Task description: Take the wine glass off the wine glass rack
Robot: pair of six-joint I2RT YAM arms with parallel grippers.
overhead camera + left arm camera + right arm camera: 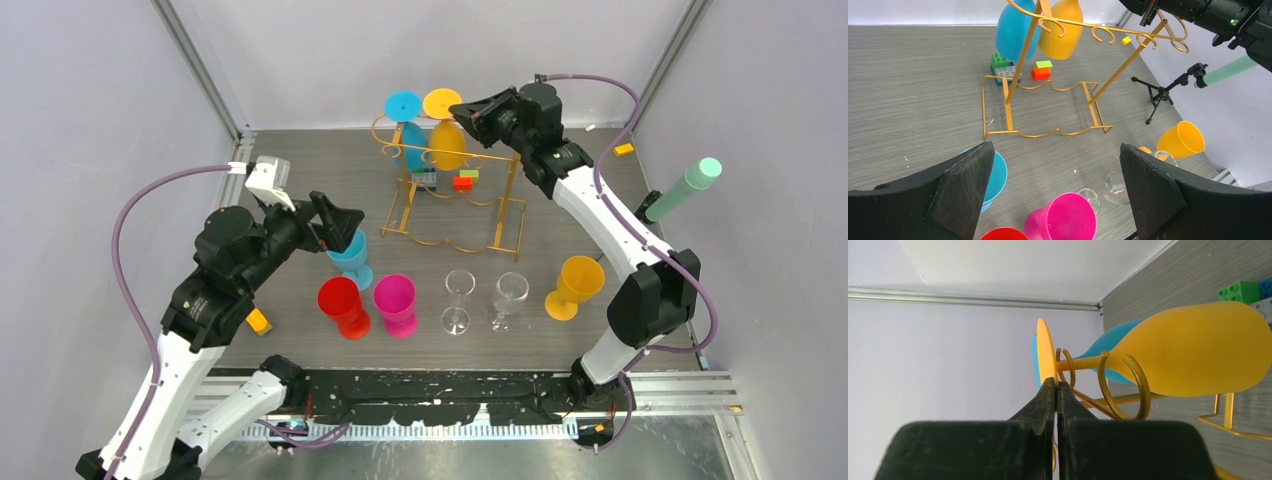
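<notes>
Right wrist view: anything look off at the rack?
The right gripper is shut at the foot rim of the hanging yellow glass; jaws look fully together, so it may have nipped the foot, or missed it. The rack looks intact.

We see a lab test cell, plain pale walls (pixel 80 110), aluminium frame posts (pixel 200 68) at eleven and one o'clock

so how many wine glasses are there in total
8. On the rack: a hanging blue glass and a hanging yellow glass. Standing on the table: blue glass, red glass, pink glass, clear glass, second clear glass, yellow glass at right. None looks hidden.
</notes>
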